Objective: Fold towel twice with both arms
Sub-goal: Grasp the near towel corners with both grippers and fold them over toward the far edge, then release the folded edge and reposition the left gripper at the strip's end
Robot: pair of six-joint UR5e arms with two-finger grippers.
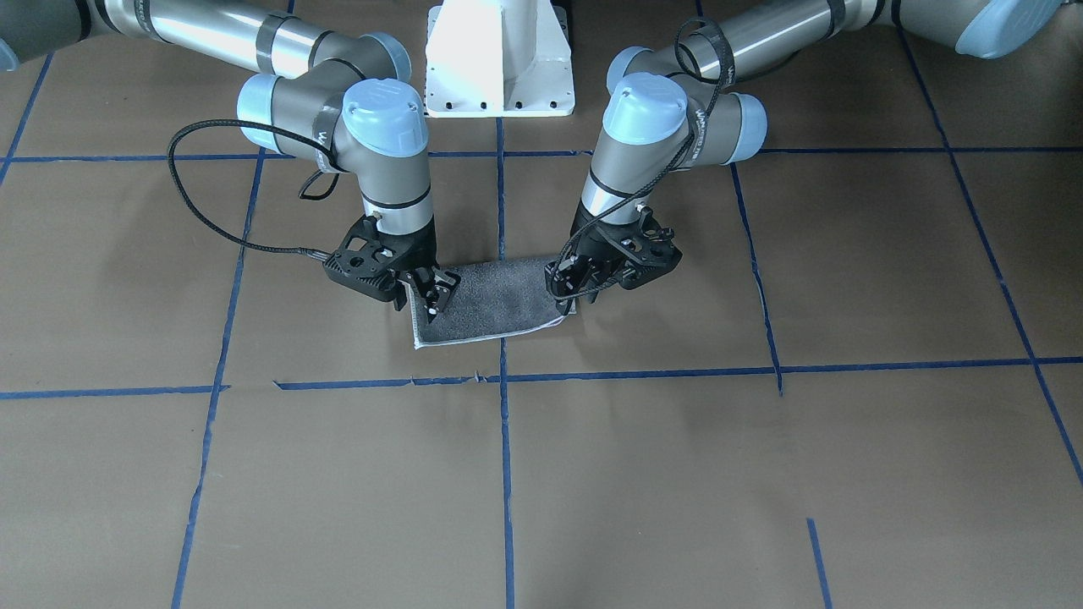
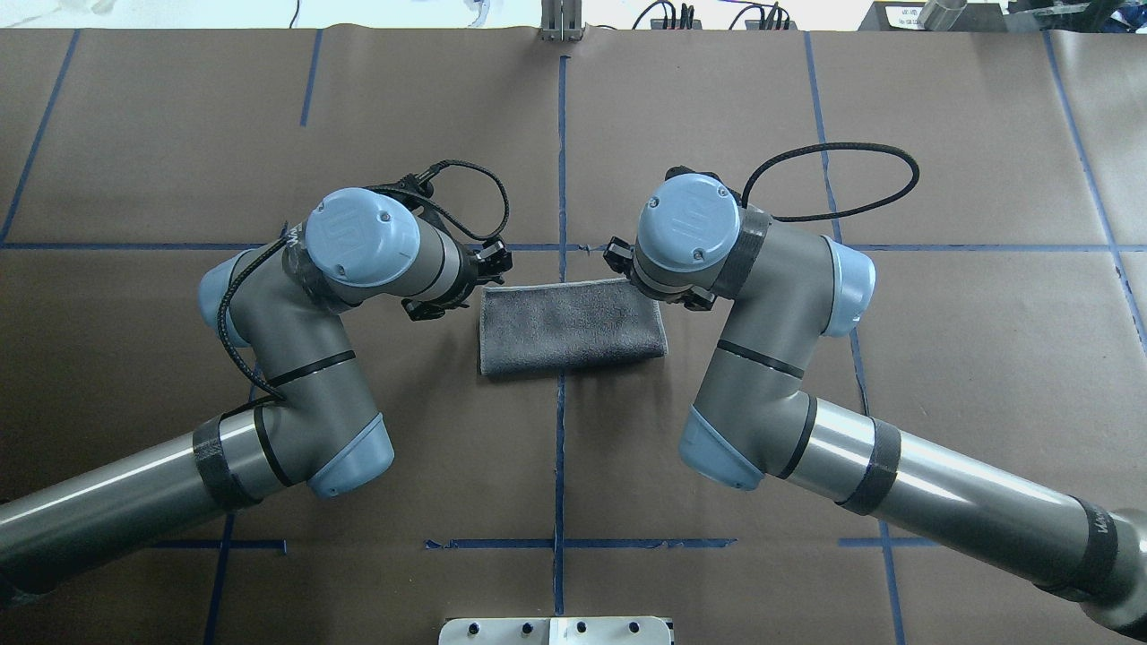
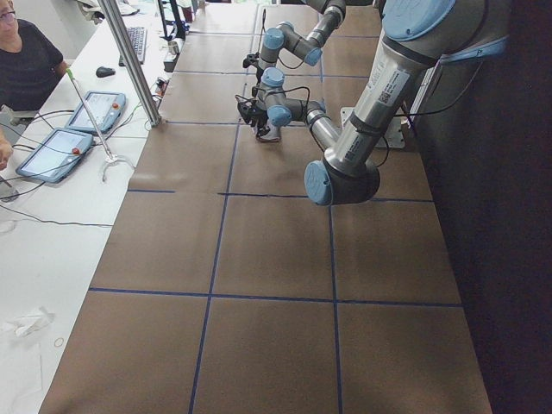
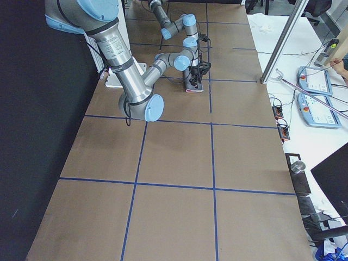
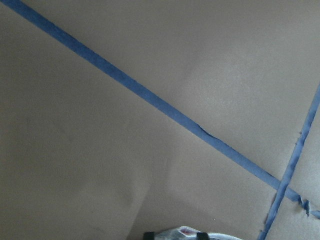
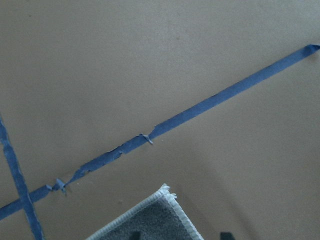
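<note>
The towel [image 2: 569, 327] lies folded in half, grey face up, a flat rectangle across the centre tape line; it also shows in the front view [image 1: 499, 304]. My left gripper [image 1: 565, 286] is at its far corner on the robot's left side. In the left wrist view the fingertips [image 5: 151, 234] stand apart, with the towel's pink and whitish edge [image 5: 185, 231] below them. My right gripper [image 1: 431, 294] is over the other far corner. In the right wrist view its fingertips [image 6: 134, 234] stand wide apart around the flat grey corner [image 6: 155, 220].
Brown paper covers the table [image 1: 254, 474], crossed by blue tape lines [image 1: 505, 474]. The white pedestal base [image 1: 499, 59] stands behind the towel. An operator [image 3: 17, 60], tablets [image 3: 52, 151] and a metal pole [image 3: 129, 60] are at the table's far edge.
</note>
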